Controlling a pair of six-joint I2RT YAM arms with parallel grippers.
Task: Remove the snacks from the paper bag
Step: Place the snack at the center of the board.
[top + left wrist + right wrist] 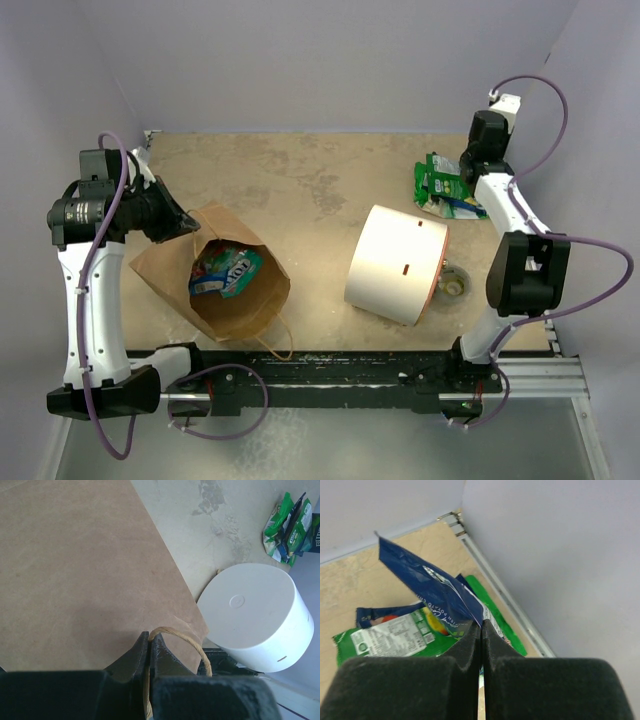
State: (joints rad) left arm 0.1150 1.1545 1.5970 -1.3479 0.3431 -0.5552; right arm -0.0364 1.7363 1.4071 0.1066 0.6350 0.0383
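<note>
Paper bag sits left of the white cylinder, mouth open toward the top camera, with green and blue packets inside. The cylinder lies on its side. Pile of green packets lies behind the cylinder, toward its right. Left gripper is pinched tight on the bag's twisted handle, on the bag's far side from the cylinder. Right gripper is above the pile, clamped on a blue packet. Small tape roll lies just right of the cylinder.
</note>
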